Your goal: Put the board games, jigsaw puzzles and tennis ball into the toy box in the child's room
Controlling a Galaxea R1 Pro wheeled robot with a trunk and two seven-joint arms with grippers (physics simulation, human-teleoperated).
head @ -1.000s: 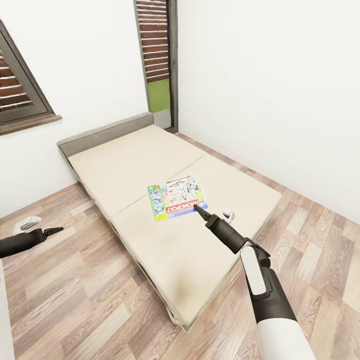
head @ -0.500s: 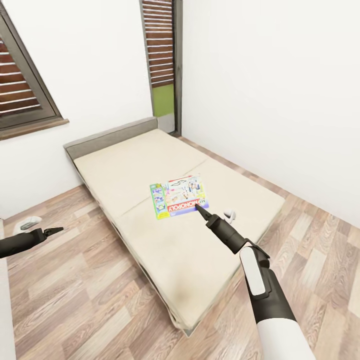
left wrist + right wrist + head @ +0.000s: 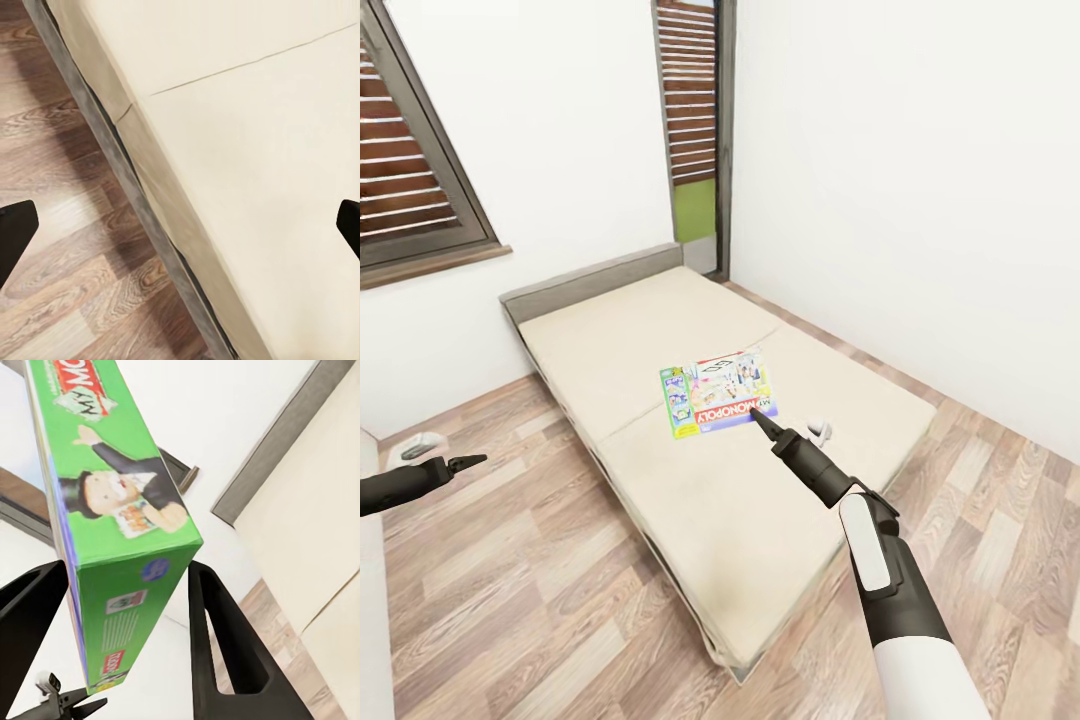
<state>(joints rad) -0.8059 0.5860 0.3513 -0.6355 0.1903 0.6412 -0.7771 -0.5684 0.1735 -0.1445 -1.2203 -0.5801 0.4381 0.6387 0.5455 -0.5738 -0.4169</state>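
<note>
Plain white walls meet in a far corner; light even and soft; floor of wood-grain planks in mixed brown and grey; dark-framed window with brown slatted shutters on the left wall above a wooden sill; tall narrow opening with the same brown slats at the corner, a green patch showing in its lower part; low wide bed with plain beige mattress and grey headboard set against the walls, a seam crossing the mattress.

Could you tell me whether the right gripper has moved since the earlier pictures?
Yes, slightly: the right gripper, holding the Monopoly box, has drifted along the bed toward its headboard as the robot moved.
</note>
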